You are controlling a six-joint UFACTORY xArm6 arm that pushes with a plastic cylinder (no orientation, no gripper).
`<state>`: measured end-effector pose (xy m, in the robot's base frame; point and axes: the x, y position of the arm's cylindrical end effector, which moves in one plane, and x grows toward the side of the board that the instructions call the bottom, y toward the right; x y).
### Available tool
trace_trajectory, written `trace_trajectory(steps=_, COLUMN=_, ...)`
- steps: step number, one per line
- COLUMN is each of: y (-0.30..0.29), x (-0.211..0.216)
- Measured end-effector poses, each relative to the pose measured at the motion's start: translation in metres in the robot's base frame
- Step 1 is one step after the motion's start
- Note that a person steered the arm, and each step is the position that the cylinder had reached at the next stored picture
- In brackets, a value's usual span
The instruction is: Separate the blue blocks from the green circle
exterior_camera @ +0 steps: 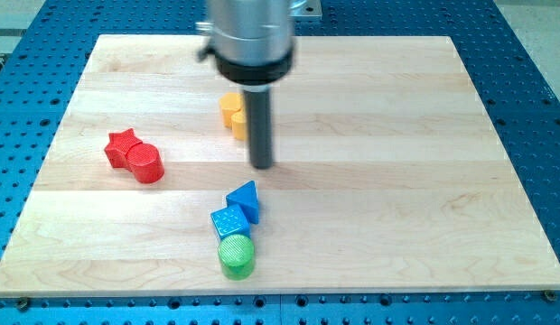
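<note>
A green circle point(237, 255) lies near the view's bottom edge of the wooden board point(397, 181). A blue cube point(228, 221) touches it just above. A blue triangle point(246, 199) leans against the cube on its upper right. The three form a tight cluster. My tip point(262, 165) is above the cluster, a short way up from the blue triangle and apart from it.
A red star point(123, 145) and a red circle point(146, 162) touch each other at the view's left. Yellow blocks point(232, 112) sit just left of the rod, partly hidden by it. Blue perforated table surrounds the board.
</note>
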<state>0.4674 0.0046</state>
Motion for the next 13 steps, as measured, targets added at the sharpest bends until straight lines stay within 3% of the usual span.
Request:
trace_trajectory(steps=2, y=0.04, x=0.065)
trace_trajectory(steps=4, y=0.007, x=0.116)
trace_trajectory(steps=9, y=-0.161, x=0.113)
trace_trajectory(steps=12, y=0.02, x=0.06)
trace_trajectory(steps=13, y=-0.007, x=0.086)
